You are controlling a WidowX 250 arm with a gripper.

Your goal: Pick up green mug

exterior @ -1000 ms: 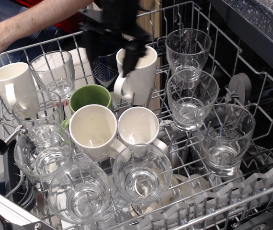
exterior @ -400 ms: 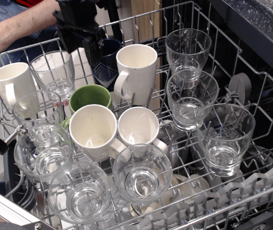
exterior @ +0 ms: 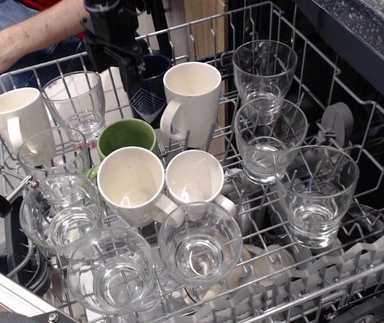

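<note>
green mug point(exterior: 126, 136) below hand point(exterior: 119, 48)

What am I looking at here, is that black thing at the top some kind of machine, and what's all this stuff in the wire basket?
There is a single view, from a camera looking down from the front at a pulled-out dishwasher rack, a wire basket full of drinkware. The black shape at the top is the robot arm's gripper, its mechanical hand. It hangs above the back of the rack and holds nothing that I can see; whether its fingers are open or shut is not clear. Its job is to lift the green mug, which sits left of centre, wedged behind a cream-white mug. More white mugs, a dark navy mug at the back and many clear glasses fill the rest. The bare forearm at top left belongs to a person nearby.
</note>
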